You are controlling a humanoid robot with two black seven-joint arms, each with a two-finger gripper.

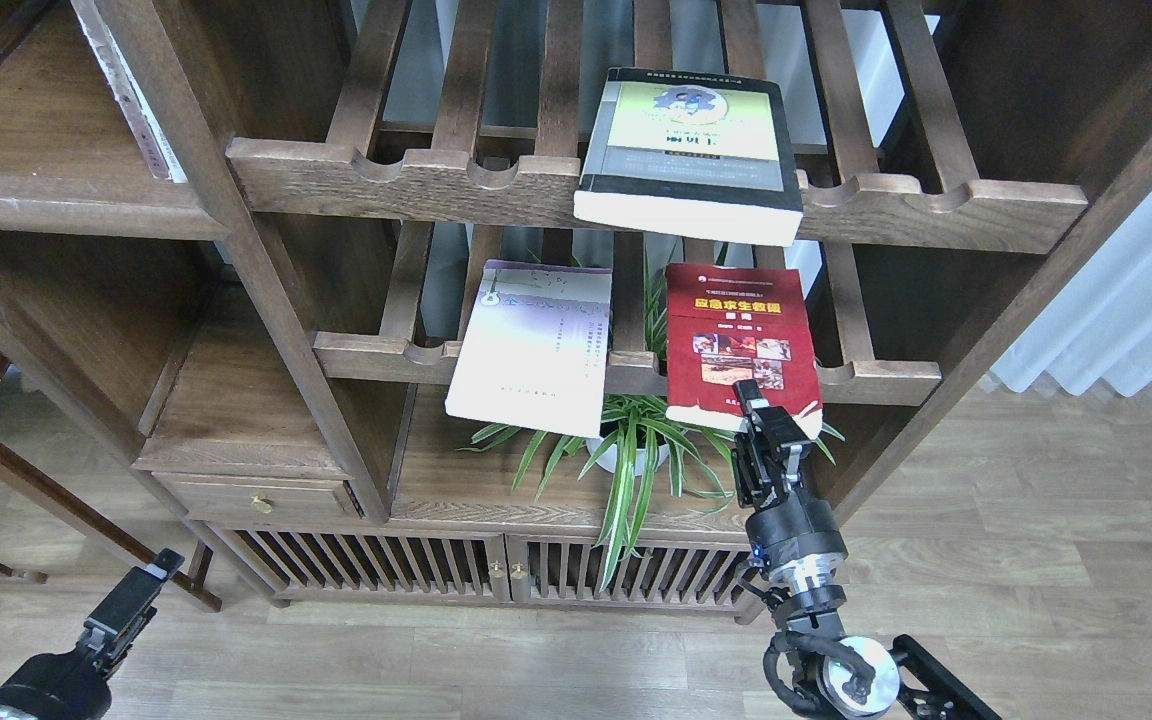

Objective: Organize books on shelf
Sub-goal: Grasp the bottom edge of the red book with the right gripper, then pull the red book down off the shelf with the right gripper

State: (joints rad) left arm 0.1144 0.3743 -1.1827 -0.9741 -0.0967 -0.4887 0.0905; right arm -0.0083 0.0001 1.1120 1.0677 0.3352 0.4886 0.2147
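Observation:
The thick grey-black book with a yellow-green panel (688, 150) lies flat on the upper slatted rack and overhangs its front rail. The red book with photos and a yellow title (736, 335) and the pale white-lavender book (534, 345) lie side by side on the lower slatted rack, both overhanging. My right gripper (751, 398) reaches up to the red book's front edge, with a fingertip over the cover. Its grip is unclear. My left gripper (161, 565) is low at the bottom left, far from the books. A solid dark-brown shelf board (56, 195) is at the upper left.
A potted spider plant (636, 450) stands on the solid board below the lower rack, just left of my right arm. A drawer with a brass knob (258, 503) and slatted cabinet doors (496, 570) are beneath. A thin white-edged panel (141, 110) leans in the upper-left compartment.

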